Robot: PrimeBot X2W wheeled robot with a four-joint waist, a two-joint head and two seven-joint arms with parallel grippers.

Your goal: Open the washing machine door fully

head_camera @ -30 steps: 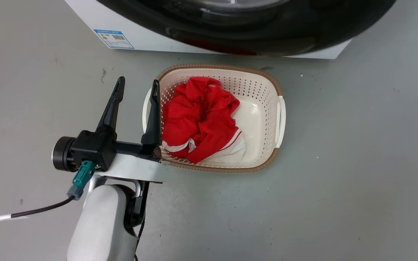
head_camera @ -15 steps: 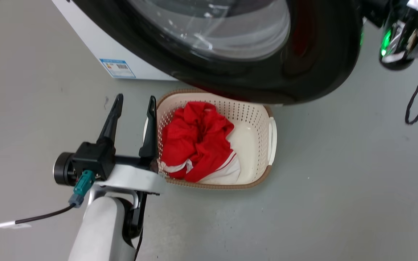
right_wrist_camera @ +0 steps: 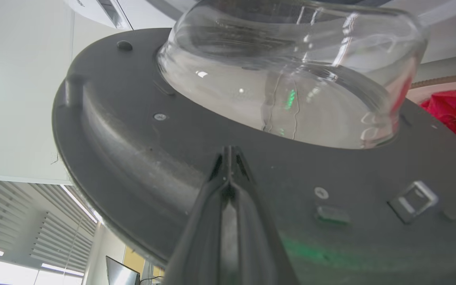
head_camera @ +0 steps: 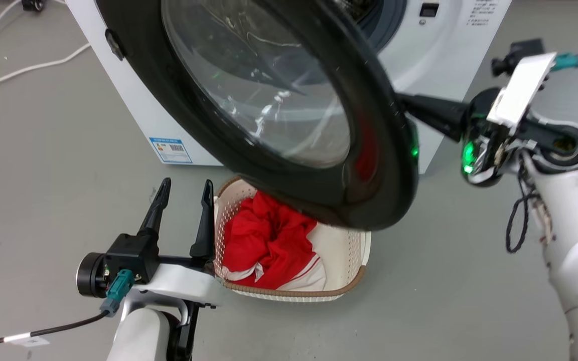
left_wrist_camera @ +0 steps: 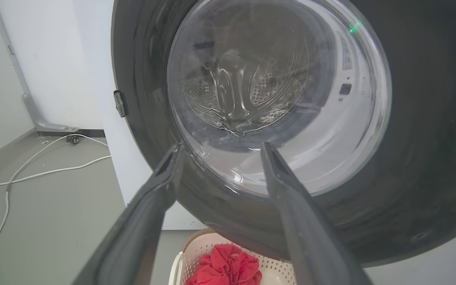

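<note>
Now: right gripper point(right_wrist_camera: 228, 154) jaws pressed together, empty, tips at the grey inner face of the washing machine door point(head_camera: 379, 165); left gripper point(head_camera: 186, 186) jaws apart, empty, just beside the basket point(head_camera: 354, 260) holding a red garment point(head_camera: 264, 245). Door stands ajar from the washing machine point(head_camera: 449, 50), overhanging the basket.

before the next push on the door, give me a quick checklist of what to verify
1. washing machine door off its latch, swung partway out: ok
2. door fully open: not ok
3. right gripper shut, tips at the door's inner face: ok
4. firm contact of those tips with the door: cannot tell
5. left gripper open, holding nothing, apart from the door: ok
6. gap between the door's lower rim and the laundry basket: cannot tell
</note>
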